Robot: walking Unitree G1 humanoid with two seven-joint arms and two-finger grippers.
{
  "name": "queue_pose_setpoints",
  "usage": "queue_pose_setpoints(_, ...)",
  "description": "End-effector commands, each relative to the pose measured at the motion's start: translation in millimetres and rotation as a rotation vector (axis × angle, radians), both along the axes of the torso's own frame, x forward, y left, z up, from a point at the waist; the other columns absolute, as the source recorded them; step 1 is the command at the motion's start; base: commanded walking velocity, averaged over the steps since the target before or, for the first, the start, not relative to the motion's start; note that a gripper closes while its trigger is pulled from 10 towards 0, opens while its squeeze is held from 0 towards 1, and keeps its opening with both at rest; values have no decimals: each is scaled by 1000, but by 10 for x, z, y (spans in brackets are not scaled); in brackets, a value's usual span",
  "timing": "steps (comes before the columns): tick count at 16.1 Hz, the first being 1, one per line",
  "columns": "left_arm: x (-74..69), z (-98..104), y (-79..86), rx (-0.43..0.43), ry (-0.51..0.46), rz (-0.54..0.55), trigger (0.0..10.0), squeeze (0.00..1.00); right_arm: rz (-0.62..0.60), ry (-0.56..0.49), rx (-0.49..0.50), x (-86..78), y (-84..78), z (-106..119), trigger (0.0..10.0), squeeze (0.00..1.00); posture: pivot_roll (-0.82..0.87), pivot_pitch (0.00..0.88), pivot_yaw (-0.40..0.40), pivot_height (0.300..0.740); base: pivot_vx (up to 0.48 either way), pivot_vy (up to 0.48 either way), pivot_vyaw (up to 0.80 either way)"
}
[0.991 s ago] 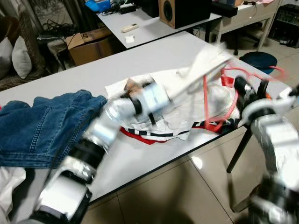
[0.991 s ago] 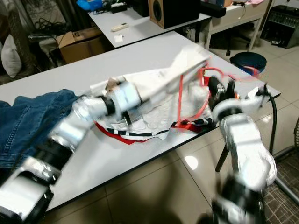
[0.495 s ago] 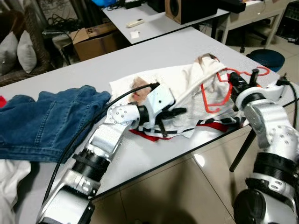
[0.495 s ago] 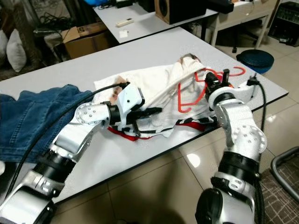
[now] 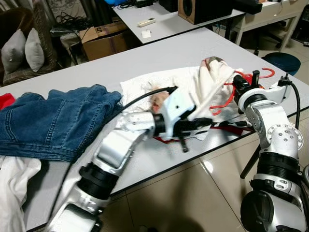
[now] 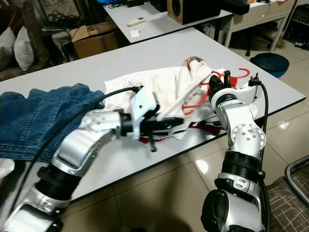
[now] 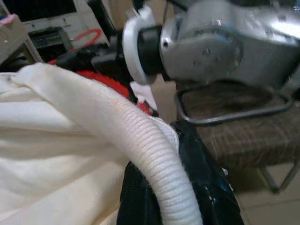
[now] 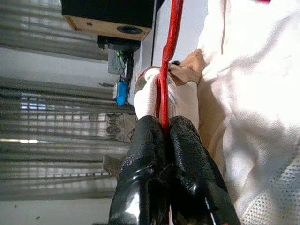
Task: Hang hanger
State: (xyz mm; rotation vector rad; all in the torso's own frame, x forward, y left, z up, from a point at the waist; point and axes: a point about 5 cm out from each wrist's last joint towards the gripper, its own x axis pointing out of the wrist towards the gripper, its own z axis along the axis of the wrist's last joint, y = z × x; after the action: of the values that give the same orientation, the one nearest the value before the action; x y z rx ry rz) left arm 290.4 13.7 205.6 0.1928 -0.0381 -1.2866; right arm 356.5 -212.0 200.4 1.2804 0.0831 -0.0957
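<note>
A red wire hanger [image 5: 226, 99] lies partly inside a white garment [image 5: 176, 83] on the grey table [image 5: 145, 53], its hook [image 5: 267, 72] poking out near the right edge. My right gripper [image 5: 237, 83] is at the hanger's neck; in the right wrist view its fingers [image 8: 185, 154] are shut on the red wire [image 8: 167, 65]. My left gripper [image 5: 205, 123] is low near the table's front edge, shut on the garment's ribbed collar [image 7: 154, 154], which stretches up toward the hanger.
A blue denim jacket [image 5: 53, 125] covers the table's left side, with white cloth [image 5: 12, 193] at the near left corner. A red, black and white striped garment [image 5: 227, 128] lies under the white one. Behind stand a cardboard box [image 5: 104, 38], another table [image 5: 164, 19] and a blue stool [image 5: 285, 60].
The garment and hanger, held up a second ago, have come down onto the table. My left gripper has pulled the collar to the right, toward the hanger. The camera has also shifted.
</note>
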Motion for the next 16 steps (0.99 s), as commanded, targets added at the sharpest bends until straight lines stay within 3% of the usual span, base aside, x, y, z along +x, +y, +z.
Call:
queue_pose_setpoints(1, 34, 53, -2, -45, 6, 37, 2392, 0, -31, -19, -35, 18, -29, 74, 10000, 0, -85, 35, 139, 740, 0, 0, 0)
queue_pose_setpoints(3, 42, 177, -88, -119, 62, 27, 2118, 0, -33, -9, -64, 11, -20, 41, 10000, 0, -86, 35, 141, 740, 0, 0, 0)
queue_pose_setpoints(4, 107, 159, -84, -61, 28, 92, 1804, 0, -44, 1, -83, 7, -38, 21, 10000, 0, -87, 34, 143, 740, 0, 0, 0)
queue_pose_setpoints(5, 225, 82, -26, 82, -101, 204, 1804, 0, -47, 1, -85, 2, -49, 18, 10000, 0, -88, 35, 144, 740, 0, 0, 0)
queue_pose_setpoints(6, 288, 50, 14, 140, -164, 245, 1843, 0, -51, -2, -80, -4, -61, 20, 10000, 0, -89, 36, 145, 740, 0, 0, 0)
queue_pose_setpoints(8, 282, 92, 3, 90, -119, 230, 1529, 0, -60, -3, -78, -11, -79, 16, 10000, 0, -90, 37, 146, 740, 0, 0, 0)
queue_pose_setpoints(11, 140, 150, -93, -9, 1, 126, 510, 0, -67, -9, -59, 2, -69, 23, 10000, 0, -85, 36, 144, 740, 0, 0, 0)
queue_pose_setpoints(16, 45, 142, -156, -19, 54, 63, 196, 0, -53, -25, -26, 55, 6, 50, 10000, 0, -73, 32, 130, 740, 0, 0, 0)
